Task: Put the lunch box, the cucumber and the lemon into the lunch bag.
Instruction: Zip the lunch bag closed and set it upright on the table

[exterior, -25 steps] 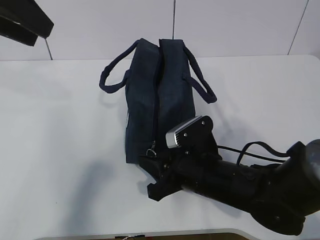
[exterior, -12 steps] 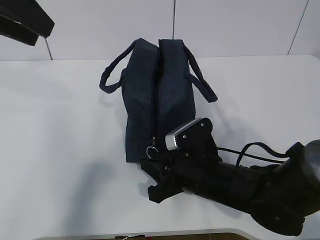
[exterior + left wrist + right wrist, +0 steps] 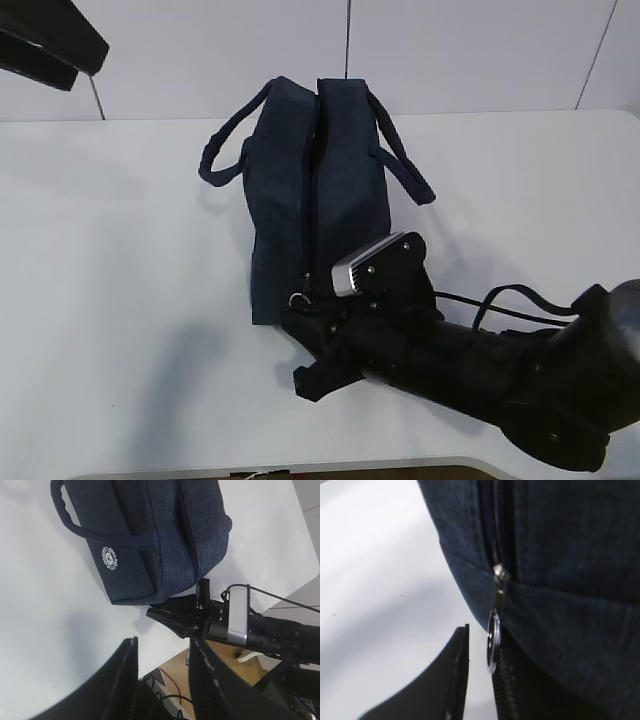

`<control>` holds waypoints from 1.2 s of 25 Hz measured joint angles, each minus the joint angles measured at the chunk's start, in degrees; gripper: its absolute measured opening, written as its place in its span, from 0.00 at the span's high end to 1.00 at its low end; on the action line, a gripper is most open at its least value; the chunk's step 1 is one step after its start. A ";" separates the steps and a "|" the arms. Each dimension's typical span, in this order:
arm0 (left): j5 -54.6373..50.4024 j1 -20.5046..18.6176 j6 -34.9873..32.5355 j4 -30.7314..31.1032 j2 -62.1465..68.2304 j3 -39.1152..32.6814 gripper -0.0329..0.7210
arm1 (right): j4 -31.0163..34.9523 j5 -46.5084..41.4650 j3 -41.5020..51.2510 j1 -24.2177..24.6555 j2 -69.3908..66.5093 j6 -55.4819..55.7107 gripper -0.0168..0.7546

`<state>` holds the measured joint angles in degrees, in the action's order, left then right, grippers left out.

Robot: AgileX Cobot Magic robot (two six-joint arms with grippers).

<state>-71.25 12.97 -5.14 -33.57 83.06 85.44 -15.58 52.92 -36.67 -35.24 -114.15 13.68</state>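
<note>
Closing the right gripper (image 3: 479, 672) on the ring pull (image 3: 492, 647) is the step I am working, and from the right wrist view the fingers stand either side of the ring with a sliver of daylight on the left, so I judge them narrowed around it but not yet pinching; I would not call it held. The lunch bag (image 3: 315, 190) sits upright in the middle of the table (image 3: 120, 260), zipped along its top seam, handles flopped out to each side, with the slider at the near end where my right arm has reached in. No lunch box, cucumber or lemon shows in any view, so I cannot say where they are. To do this well I want the ring flat between the pads rather than edge-on, since a thin metal loop will twist out if caught by its rim; I should squeeze fully before any pull, then draw along the seam line, not upward, or the soft bag will lift and drag. My left gripper (image 3: 162, 672) hangs part-open and empty, well back from the bag, and could be brought in to pin the fabric.
</note>
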 joint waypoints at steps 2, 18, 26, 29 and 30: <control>0.00 0.00 0.00 0.00 0.00 0.00 0.63 | 0.13 1.45 0.00 0.00 0.00 0.00 0.79; 0.00 0.00 0.00 0.00 0.00 0.00 0.63 | 2.29 -0.01 0.00 0.00 0.00 2.29 0.97; 0.00 3.27 0.00 3.68 0.00 -0.26 0.63 | 0.34 -0.14 0.00 0.00 0.00 4.25 0.97; -0.02 5.60 0.00 7.22 0.00 -1.05 0.63 | -0.36 -2.29 0.00 0.00 1.47 4.63 0.97; -0.12 5.93 0.00 8.37 0.00 -1.18 0.63 | -0.47 -3.22 0.00 0.00 2.17 4.76 0.97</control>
<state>-71.37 18.90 -5.14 -25.20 83.06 84.25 -16.05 49.70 -36.67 -35.24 -111.98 18.44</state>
